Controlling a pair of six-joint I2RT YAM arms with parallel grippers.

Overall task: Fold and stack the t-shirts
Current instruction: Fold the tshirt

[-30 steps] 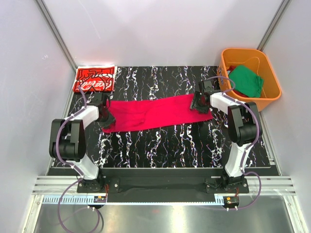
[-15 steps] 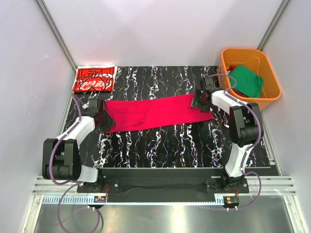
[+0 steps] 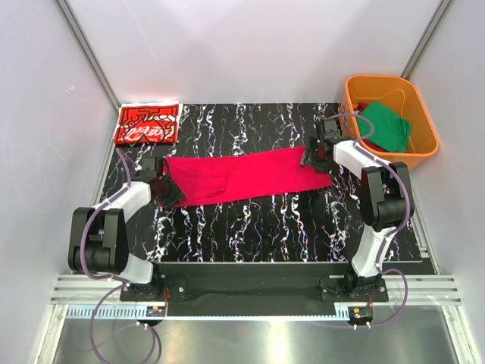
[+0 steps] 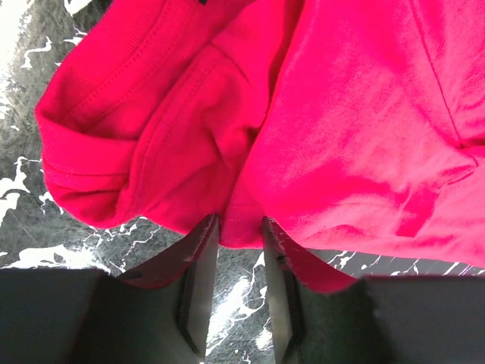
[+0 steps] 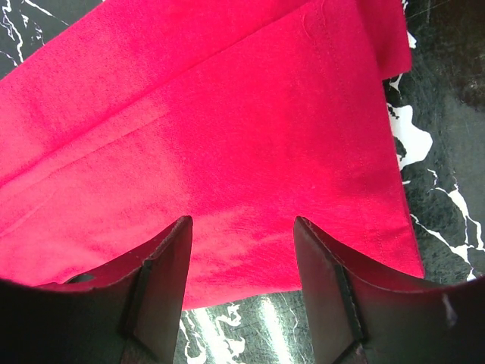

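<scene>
Plain crimson t-shirt, a long folded strip, lies across the tabletop, long axis left-right; right fingers gape empty over its right end, left fingers narrow at its left edge, grip unclear

Bright, even light falls from overhead, throwing soft shadows and white glare on the glossy table, while the crimson t-shirt looks sharp close up.
</scene>
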